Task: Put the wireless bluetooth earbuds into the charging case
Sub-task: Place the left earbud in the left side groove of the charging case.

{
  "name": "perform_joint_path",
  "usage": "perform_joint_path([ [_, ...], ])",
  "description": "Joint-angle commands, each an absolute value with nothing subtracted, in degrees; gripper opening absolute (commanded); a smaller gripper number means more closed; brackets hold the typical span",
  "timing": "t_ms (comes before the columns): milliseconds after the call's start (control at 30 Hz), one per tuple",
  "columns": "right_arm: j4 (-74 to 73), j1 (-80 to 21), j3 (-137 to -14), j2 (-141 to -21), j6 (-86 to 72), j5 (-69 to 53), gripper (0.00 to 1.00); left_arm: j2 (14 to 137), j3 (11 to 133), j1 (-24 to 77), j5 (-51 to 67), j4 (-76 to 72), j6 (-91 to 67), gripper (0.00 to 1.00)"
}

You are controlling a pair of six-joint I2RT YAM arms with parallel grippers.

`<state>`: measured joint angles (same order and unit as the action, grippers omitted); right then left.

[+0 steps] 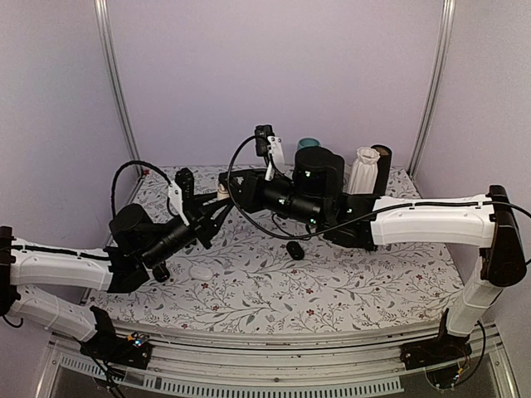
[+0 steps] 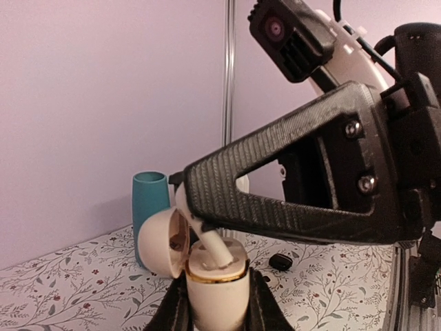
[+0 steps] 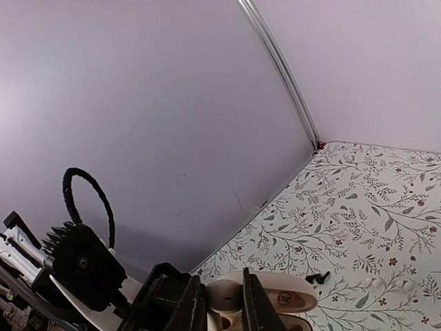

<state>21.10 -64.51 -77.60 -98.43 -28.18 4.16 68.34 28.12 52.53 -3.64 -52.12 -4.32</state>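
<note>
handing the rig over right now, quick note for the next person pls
left claw: shut on the cream case, upright, lid open.
right claw: shut on a white earbud, its tip in the case's mouth, not fully seated.
done: case lifted and open, earbud at its slot.
left to do: push it in, let go. Whether the small black thing on the table is another earbud, cannot tell.

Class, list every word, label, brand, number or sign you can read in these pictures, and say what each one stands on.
Charging case: a small dark mark on its cream lid, too blurred to read.
No other lettering shows in any view.
</note>
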Motion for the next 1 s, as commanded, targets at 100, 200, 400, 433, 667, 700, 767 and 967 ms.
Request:
perform_joint_path([
  [100,19.77,-65.19,-76.82,-99.05,-25.88,3.28,0.15,65.15,28.54,53.32,-1.29,-51.81,-1.99,0.0],
  [200,19.95,-65.15,-76.86,-99.03,-24.74,2.04,0.15,64.88,28.72,53.25,0.16,-50.53,-1.63,0.0],
  [400,19.94,-65.16,-76.99,-98.9,-23.03,0.17,0.15,65.19,30.06,53.09,1.64,-47.86,-1.19,0.0],
  [433,19.94,-65.13,-76.99,-99.0,-23.01,0.04,0.15,65.29,30.06,53.13,1.1,-48.08,-1.6,0.0],
  [667,20.04,-65.13,-76.83,-99.55,-24.1,-0.84,0.15,65.04,30.37,52.68,-1.14,-50.4,-3.72,0.0],
  [700,20.12,-65.14,-76.82,-99.64,-24.29,-1.02,0.15,64.98,30.62,52.7,-1.24,-50.44,-3.85,0.0],
  [767,20.17,-65.13,-76.73,-99.8,-24.55,-1.1,0.15,64.92,30.95,52.59,-1.27,-50.72,-4.16,0.0],
  [967,20.65,-65.16,-76.02,-99.45,-24.85,-0.62,0.15,64.78,31.46,52.62,-1.98,-51.45,-5.54,0.0],
])
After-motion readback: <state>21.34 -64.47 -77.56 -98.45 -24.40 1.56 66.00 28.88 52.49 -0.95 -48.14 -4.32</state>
